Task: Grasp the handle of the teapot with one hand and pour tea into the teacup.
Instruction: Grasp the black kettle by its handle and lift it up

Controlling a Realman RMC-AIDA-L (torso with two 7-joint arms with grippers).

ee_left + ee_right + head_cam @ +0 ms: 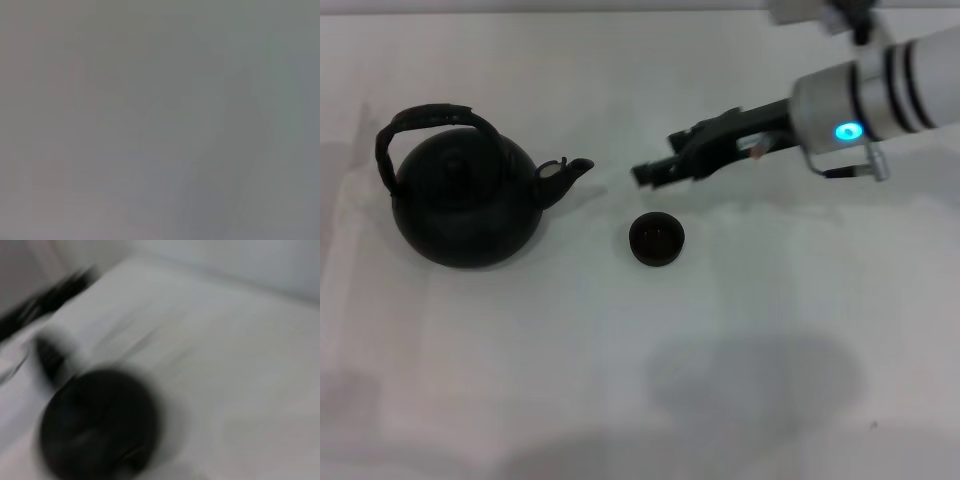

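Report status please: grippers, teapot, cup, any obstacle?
Right gripper in the air beyond the cup, holding nothing. Left arm out of view. Teapot upright on the table, handle free, spout toward the cup. Nothing between them.

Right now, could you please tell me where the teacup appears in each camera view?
Head view: the teacup sits on the white table, between the teapot and the right hand.
Left wrist view: not in it.
Right wrist view: the blurred dark round shape is the teapot; no cup to be made out.
Shared landmark: the white table.
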